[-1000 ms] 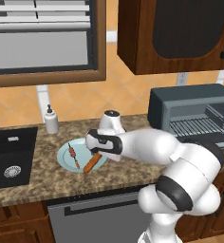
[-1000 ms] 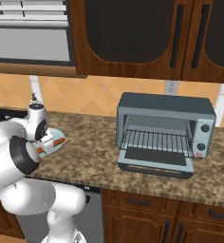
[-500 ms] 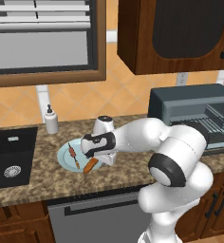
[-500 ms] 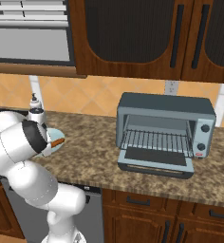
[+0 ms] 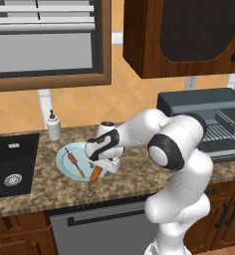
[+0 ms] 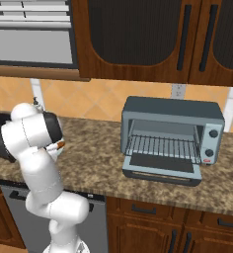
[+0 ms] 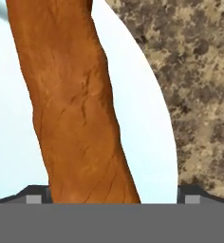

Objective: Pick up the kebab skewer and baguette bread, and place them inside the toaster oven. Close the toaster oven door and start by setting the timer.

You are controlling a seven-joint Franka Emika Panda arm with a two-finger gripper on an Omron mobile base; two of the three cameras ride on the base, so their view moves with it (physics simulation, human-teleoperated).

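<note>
We see the gripper point(image 5: 100, 167) spread wide, straddling the baguette point(image 7: 76, 104) on the plate point(image 5: 64, 167) at centre-left; the loaf's long axis runs straight up the hand view, between the fingertips point(image 7: 33, 195).

On the counter point(image 5: 134, 174), a plate point(image 5: 64, 167) sits right of the sink point(image 5: 10, 164), with a soap dispenser point(image 5: 53, 126) behind it near the wall. The kebab skewer point(image 5: 74, 162) lies on the plate, and the baguette bread point(image 5: 95, 174) lies at the plate's right edge. The gripper point(image 5: 103, 167) hangs directly over the baguette, which lies between its fingertips point(image 7: 34, 194). Far to the right stands the toaster oven point(image 6: 173, 133), its toaster oven door point(image 6: 161, 169) folded down in front and a rack point(image 6: 163, 146) inside.
</note>
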